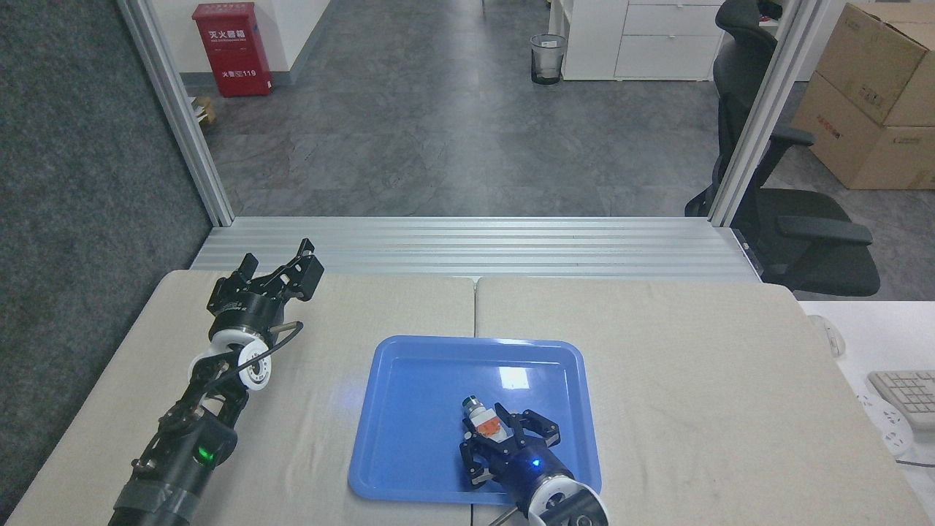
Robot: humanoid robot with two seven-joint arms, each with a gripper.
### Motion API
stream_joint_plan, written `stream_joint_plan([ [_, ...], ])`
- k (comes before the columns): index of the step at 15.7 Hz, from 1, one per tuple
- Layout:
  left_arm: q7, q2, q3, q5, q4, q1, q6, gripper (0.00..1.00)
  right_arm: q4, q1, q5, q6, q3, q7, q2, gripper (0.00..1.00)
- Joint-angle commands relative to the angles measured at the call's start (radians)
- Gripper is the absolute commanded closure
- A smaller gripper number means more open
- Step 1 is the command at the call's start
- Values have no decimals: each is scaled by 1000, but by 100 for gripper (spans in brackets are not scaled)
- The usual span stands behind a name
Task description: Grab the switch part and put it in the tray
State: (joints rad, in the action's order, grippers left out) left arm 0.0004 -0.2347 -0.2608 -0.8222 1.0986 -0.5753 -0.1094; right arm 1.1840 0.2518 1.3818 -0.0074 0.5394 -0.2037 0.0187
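The right gripper (491, 437) is over the near right part of the tray (409, 409), close to its near rim. Its fingers are open around the switch part (482, 419), which points up and away with its green-and-silver end on top. Whether the part touches the tray floor cannot be told. The rest of the tray floor, to the left and toward the far rim, is bare and carries a bright reflection.

The left gripper (281, 272) sits near the far left corner of the table (694, 365), well apart from the tray, with its fingers spread and holding nothing. The left arm runs back along the left side of the table to the near edge.

The table is covered in a pale cloth with a seam down the middle; the tray lies across that seam. Wide bare cloth lies to the right of the tray and between the tray and the left arm.

Beyond the far edge is a ribbed metal sill, then grey floor. A keyboard (909, 394) lies on a white desk at the right.

Count: one tray, one switch part, two grippers, one red cabinet (232, 48), one waste bin (547, 58), one black chair (796, 183), cardboard boxes (873, 95) stacked at the far right.
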Motion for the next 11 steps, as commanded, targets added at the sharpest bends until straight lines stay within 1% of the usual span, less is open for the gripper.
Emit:
stream_joint_plan([
  [1, 0, 0, 0, 0, 0, -1, 0, 0, -29, 88, -4, -3, -102, 39, 64, 1],
  [2, 0, 0, 0, 0, 0, 0, 0, 0, -24, 133, -4, -3, -146, 49, 46, 1],
  [3, 0, 0, 0, 0, 0, 0, 0, 0, -21, 182, -4, -5, -215, 65, 8, 1],
  [4, 0, 0, 0, 0, 0, 0, 0, 0, -17, 237, -4, -5, -308, 97, -65, 1],
  [5, 0, 0, 0, 0, 1, 0, 0, 0, -17, 280, -6, -9, -378, 128, -133, 1],
  [6, 0, 0, 0, 0, 0, 0, 0, 0, -18, 287, -6, -32, -422, 148, -210, 1],
  [7, 0, 0, 0, 0, 0, 0, 0, 0, -26, 281, -12, -66, -449, 155, -300, 1],
  [8, 0, 0, 0, 0, 0, 0, 0, 0, -30, 271, -61, -97, -461, 158, -368, 1],
  [9, 0, 0, 0, 0, 0, 0, 0, 0, -32, 238, -163, -109, -467, 164, -420, 1],
  [10, 0, 0, 0, 0, 0, 0, 0, 0, -32, 207, -285, -109, -479, 180, -471, 1],
  [11, 0, 0, 0, 0, 0, 0, 0, 0, -30, 183, -349, -109, -483, 209, -503, 1],
])
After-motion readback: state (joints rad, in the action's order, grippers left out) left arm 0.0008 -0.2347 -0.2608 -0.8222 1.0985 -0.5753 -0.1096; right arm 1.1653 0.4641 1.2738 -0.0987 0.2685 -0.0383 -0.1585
